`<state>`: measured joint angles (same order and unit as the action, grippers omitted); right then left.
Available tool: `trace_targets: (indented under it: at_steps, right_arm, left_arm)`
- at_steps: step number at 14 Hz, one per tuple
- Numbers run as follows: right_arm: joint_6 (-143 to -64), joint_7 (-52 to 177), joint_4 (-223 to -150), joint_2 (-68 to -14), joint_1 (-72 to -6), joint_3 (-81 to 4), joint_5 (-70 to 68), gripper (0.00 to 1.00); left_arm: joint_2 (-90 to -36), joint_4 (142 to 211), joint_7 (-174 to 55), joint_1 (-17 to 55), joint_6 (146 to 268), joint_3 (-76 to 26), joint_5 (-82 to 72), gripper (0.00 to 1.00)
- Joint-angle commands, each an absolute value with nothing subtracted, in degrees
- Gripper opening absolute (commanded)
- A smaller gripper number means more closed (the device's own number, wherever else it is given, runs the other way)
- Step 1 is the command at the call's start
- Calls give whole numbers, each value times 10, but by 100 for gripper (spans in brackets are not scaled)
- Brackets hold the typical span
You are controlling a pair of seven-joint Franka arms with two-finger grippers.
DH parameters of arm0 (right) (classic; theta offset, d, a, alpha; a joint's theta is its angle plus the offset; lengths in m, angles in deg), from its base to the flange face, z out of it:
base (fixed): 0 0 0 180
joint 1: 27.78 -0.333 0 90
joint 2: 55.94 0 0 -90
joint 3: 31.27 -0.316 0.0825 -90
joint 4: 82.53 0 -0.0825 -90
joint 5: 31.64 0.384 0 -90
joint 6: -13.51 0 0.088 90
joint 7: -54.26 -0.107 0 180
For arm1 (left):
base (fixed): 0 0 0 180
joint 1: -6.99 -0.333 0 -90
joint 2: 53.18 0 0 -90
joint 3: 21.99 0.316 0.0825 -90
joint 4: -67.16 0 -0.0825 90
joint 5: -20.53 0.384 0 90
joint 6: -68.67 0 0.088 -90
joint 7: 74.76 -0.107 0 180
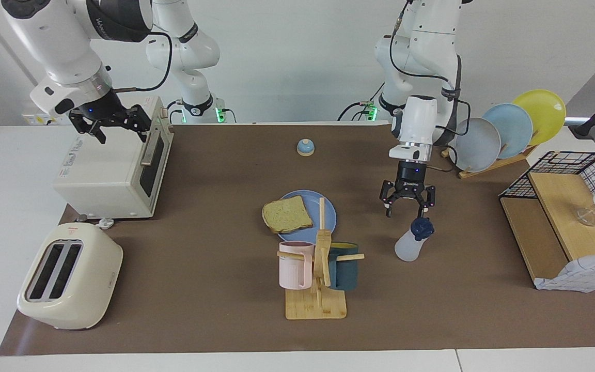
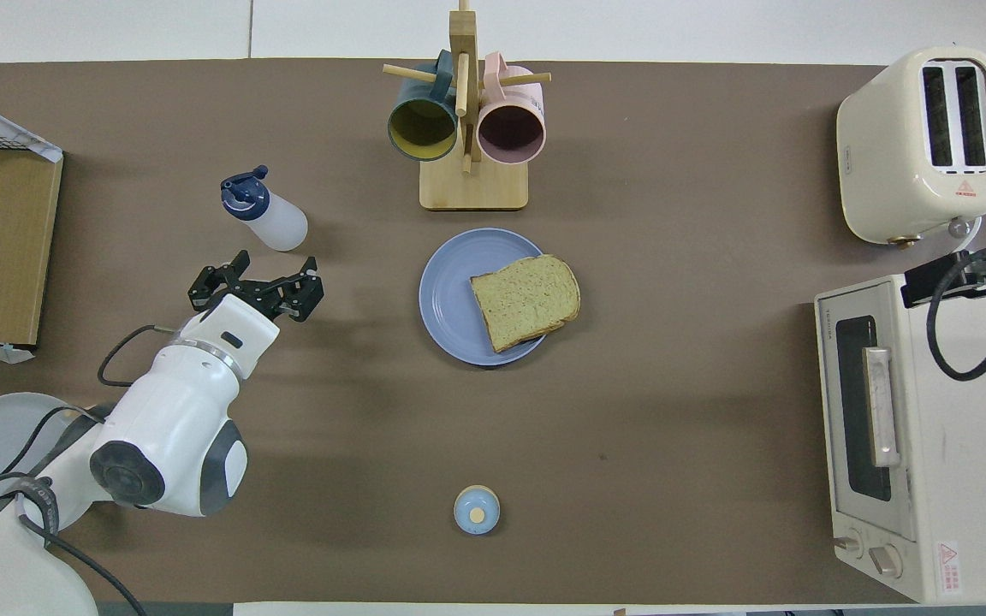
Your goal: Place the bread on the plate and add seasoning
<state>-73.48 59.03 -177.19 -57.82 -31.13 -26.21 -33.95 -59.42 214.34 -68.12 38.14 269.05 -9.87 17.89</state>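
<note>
From across the table, the left gripper [image 1: 407, 205] hangs in the air with its fingers spread wide and nothing between them. It is above the brown mat, just beside and clear of the bottle [image 1: 412, 242], which stands by itself on the mat, leaning a little, its dark blue cap uppermost. The right gripper [image 1: 110, 121] waits up over the toaster oven [image 1: 114, 165], its fingers also spread and holding nothing. The blue plate [image 1: 326, 213] lies flat in the middle of the mat and the bread [image 1: 286, 215] rests on it, overhanging the rim toward the right arm's end. Just beside the plate, farther from the robots, a wooden rack [image 1: 318, 289] carries a pink mug [image 1: 295, 264] and a dark teal mug [image 1: 343, 266]. Three plates [image 1: 506, 132] stand upright in a rack [image 1: 494, 164] near the left arm's base.

From above, the left gripper [image 2: 255, 289] shows its spread fingers, with bare mat between them and the bottle [image 2: 267, 214]. The plate [image 2: 450, 295] holds only the bread [image 2: 525, 299]. The two mugs point their mouths at the camera and both look empty: the teal one [image 2: 421, 128] is yellowish inside, the pink one [image 2: 510, 130] dark. The pop-up toaster [image 2: 923, 141] has its two slots showing dark. A small bell [image 2: 476, 510] sits nearer to the robots than the plate.
</note>
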Motion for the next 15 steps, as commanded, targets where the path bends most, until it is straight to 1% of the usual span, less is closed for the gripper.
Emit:
trace_targets:
  at_steps: [1,6,9,13,15]
  right_arm:
    - [-739,599,-1779,-584,-306,-264,-337,100]
    - [-739,600,-1779,-584,-306,-264,-337,100]
    - [-739,600,-1779,-584,-306,-264,-337,100]
    - [-739,599,-1779,-584,-306,-264,-337,100]
    - [-739,600,-1779,-584,-306,-264,-337,100]
  left_arm:
    - [-570,2170,-676,413,2688,-93,184,100]
    - [-567,2155,-642,453,2643,-94,184,100]
    - [-569,2091,-639,454,2546,-94,184,100]
    - [-564,2031,-634,453,2443,-93,184,100]
    - [-559,1990,-629,447,2378,-93,184,100]
